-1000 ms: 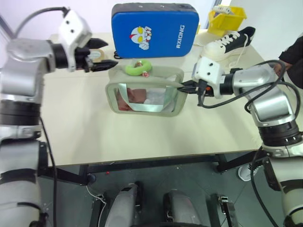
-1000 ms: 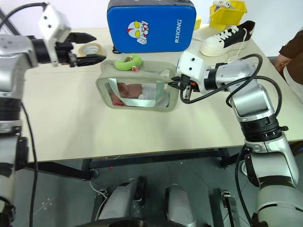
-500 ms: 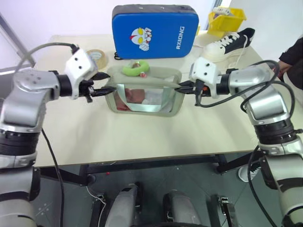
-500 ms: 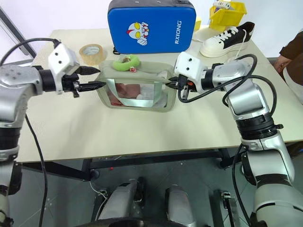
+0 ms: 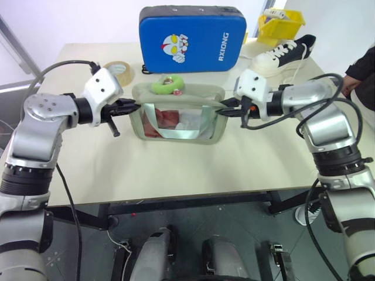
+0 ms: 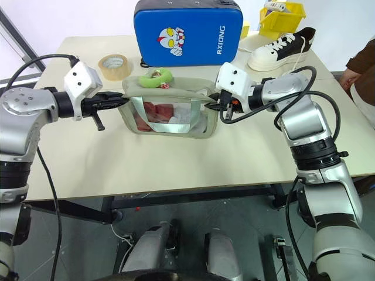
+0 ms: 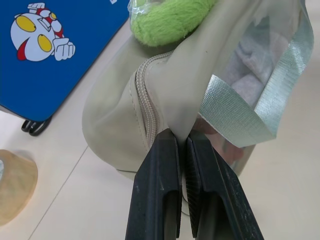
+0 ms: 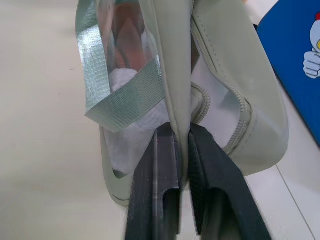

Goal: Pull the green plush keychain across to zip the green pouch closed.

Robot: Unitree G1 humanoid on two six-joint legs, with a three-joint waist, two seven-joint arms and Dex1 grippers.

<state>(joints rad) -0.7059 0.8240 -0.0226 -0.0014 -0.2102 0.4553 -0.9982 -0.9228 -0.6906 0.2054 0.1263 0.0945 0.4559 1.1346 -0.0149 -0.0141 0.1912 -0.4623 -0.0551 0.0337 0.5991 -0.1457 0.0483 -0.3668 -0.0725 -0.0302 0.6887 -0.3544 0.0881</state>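
Observation:
The green pouch (image 5: 176,120) stands upright mid-table, its clear window facing me and its zipper edge on top. The green plush keychain (image 5: 167,85) lies curled on the pouch's top, toward its left end. My left gripper (image 5: 130,108) is at the pouch's left end, and in the left wrist view it (image 7: 181,135) is shut on a fold of the pouch's fabric beside the zipper. My right gripper (image 5: 225,105) is at the right end, and in the right wrist view it (image 8: 180,129) pinches the pouch's edge strip between its fingers.
A blue cartoon-printed case (image 5: 190,38) stands just behind the pouch. A tape roll (image 5: 120,71) lies at the back left. A shoe (image 5: 284,51) and a yellow bin (image 5: 281,22) sit at the back right. A person's sleeve (image 5: 363,70) shows at the right edge.
My left gripper came down from beside the tape roll to the pouch's left end and shut on the fabric. The right gripper kept its place at the right end.

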